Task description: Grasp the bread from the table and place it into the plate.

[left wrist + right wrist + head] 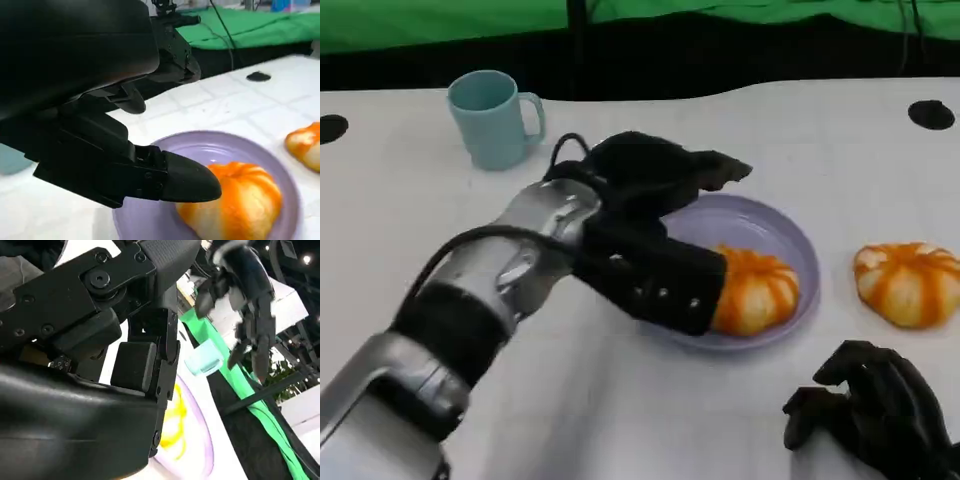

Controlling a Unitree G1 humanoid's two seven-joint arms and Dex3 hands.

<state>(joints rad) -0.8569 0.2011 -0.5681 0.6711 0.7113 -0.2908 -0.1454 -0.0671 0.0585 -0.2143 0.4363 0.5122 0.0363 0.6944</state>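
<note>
Head view has the left hand (655, 170) hanging over the far-left rim of the lavender plate (790, 235), fingers spread apart and nothing in them, with the silver forearm (500, 290) running back toward the lower left corner. From the left wrist view you can see a black fingertip (192, 180) sitting just above one bread roll (240, 200), close to it, but I honestly can't tell if it touches. That roll (755, 290), orange-striped and glossy, lies inside the plate on the side nearer the robot.

Going outward, a second bread roll (910, 283) of the same look sits on the white table (620, 420) just to the right of the plate, apart from it. The right hand (870, 410) hovers above the table at the near right edge, fingers curled in, holding nothing as far as I can see. A light blue mug (495, 118) stands upright at the far left of the table, well away from the plate. Green cloth (440, 25) runs along the back.
</note>
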